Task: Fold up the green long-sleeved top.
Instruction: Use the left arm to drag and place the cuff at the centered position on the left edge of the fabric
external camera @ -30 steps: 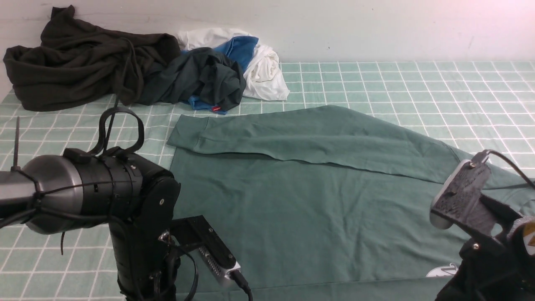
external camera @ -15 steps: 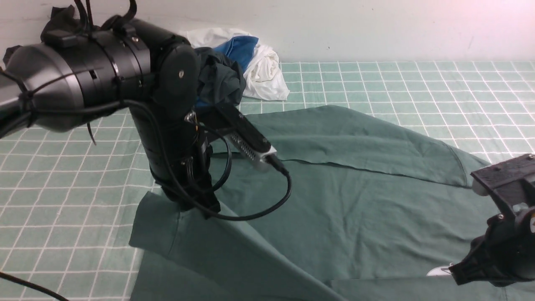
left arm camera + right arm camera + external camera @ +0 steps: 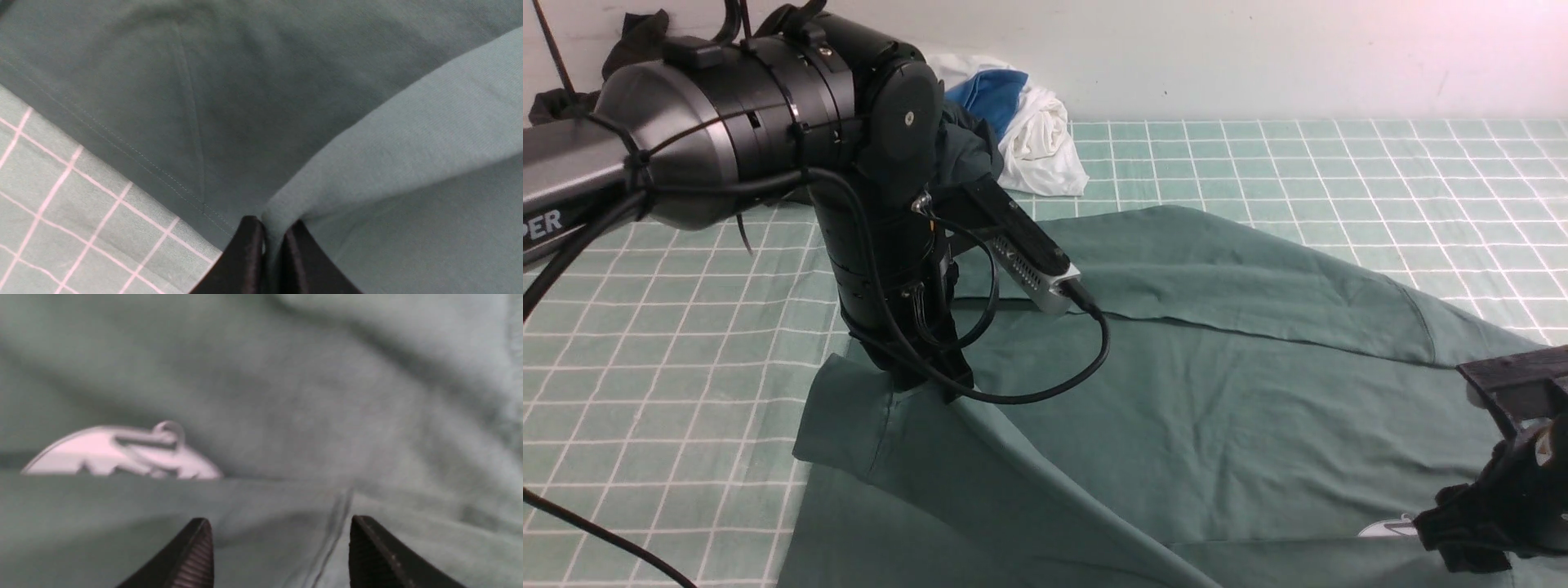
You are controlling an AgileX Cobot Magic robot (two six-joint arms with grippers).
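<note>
While the left gripper (image 3: 273, 229) pinches the green long-sleeved top (image 3: 1217, 408), the right gripper (image 3: 281, 531) hangs spread over it.

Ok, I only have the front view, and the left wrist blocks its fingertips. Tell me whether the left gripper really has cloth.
Observer: Yes. In the left wrist view the left gripper is shut on a raised ridge of the green top, with cloth pinched between its fingers.
Operator: Now report the right one.
Observer: The right wrist view shows the right gripper open. There is nothing between its fingers, and the top's fabric is right in front of them.
Operator: Give me a landmark under it.
Observer: What looks like a stitched seam runs through the gap between its fingers, though the picture is blurred.
</note>
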